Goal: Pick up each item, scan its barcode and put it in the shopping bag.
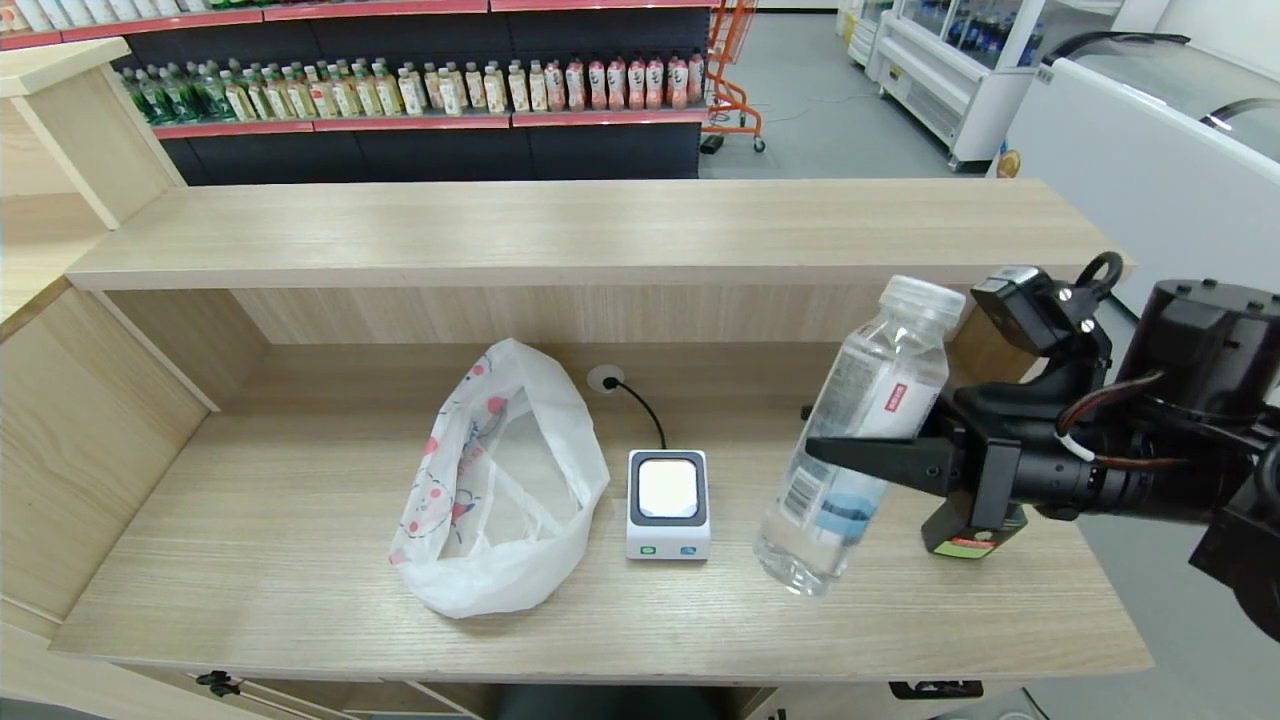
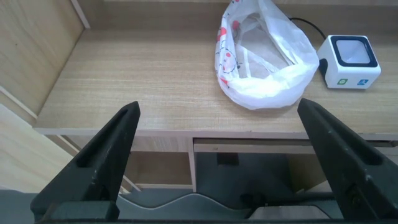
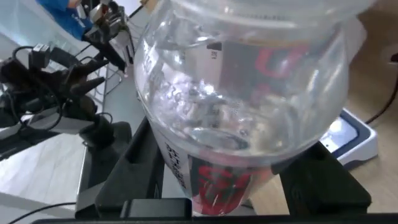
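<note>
Here, right claw [image 1: 815, 435] clamping water bottle [image 1: 880, 390], shopping bag [image 1: 560, 450] open beside scanner [image 1: 668, 500].

Wide counter [image 1: 250, 540] gap between side wall [image 1: 90, 420] and shopping bag [image 1: 497, 480], scanner [image 1: 668, 502] just beside bag, raised ledge [image 1: 600, 230] behind both.

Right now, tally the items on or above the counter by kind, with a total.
water bottle: 1 (lifted, tilted)
shopping bag: 1
barcode scanner: 1
dark item, partly hidden, kind unclear: 1
Total: 4
</note>
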